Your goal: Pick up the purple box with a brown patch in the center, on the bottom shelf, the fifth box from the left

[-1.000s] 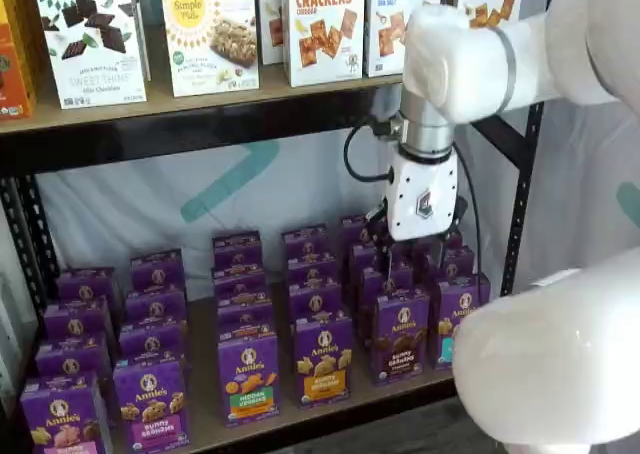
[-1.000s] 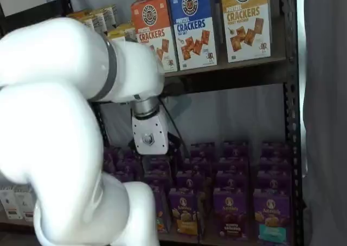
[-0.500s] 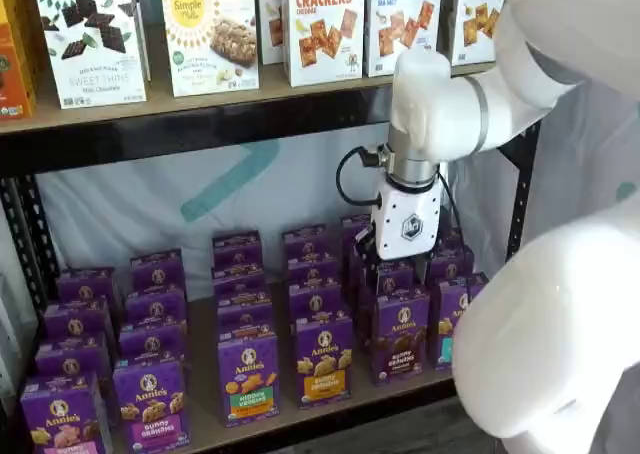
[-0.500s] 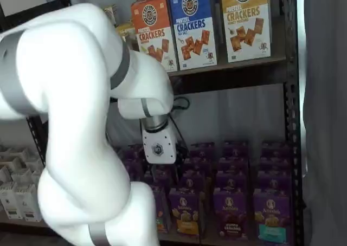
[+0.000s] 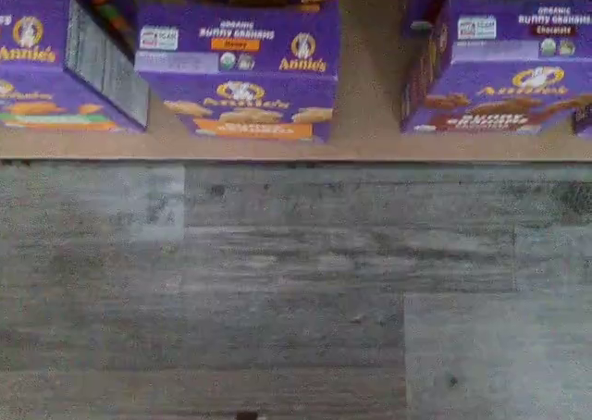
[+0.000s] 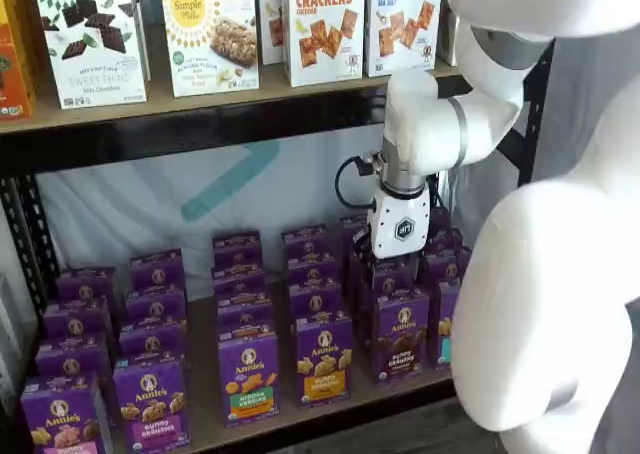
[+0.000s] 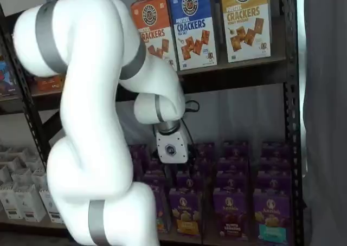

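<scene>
Arm (image 6: 560, 274) is filling the 3 o'clock side in a shelf view and the 9 o'clock side in the other, its white links curving down before the rack. Bottom shelf (image 6: 205, 414) is carrying rows of purple cartons in both shelf views. White gripper (image 6: 397, 259) body is hanging above the rear cartons of the fourth and fifth rows; its black fingers are sitting against the dark purple boxes, so whether they are parted or closed cannot be told. Purple box (image 6: 401, 334), with brown crackers on a dark brown panel, is standing upright at the front edge of the bottom shelf, at 6 o'clock from the gripper and apart from it. Yellow-panelled carton (image 6: 323, 358) is standing just beside it at 9 o'clock. In the wrist view the purple box (image 5: 504, 68) is showing a "Chocolate" label above grey plank flooring (image 5: 296, 290).
</scene>
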Motion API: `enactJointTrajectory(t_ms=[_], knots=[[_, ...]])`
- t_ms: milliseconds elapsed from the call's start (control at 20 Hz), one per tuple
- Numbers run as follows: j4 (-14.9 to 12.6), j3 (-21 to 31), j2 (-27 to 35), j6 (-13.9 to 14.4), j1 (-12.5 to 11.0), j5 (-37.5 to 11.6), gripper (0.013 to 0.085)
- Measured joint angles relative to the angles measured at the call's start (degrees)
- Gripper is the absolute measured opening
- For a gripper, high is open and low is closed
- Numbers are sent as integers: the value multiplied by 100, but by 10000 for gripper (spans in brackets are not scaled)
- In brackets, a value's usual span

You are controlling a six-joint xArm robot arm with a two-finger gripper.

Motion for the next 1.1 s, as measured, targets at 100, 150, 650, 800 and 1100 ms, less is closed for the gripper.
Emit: enactJointTrajectory(t_ms=[100, 150, 650, 800, 1100], knots=[[-60, -209, 337, -46, -97, -156, 850], [-89, -306, 481, -62, -137, -198, 850], [-189, -1109, 1761, -355, -516, -520, 850], [-165, -1280, 2078, -447, -587, -638, 850], [-286, -1545, 2589, -475, -727, -838, 850]])
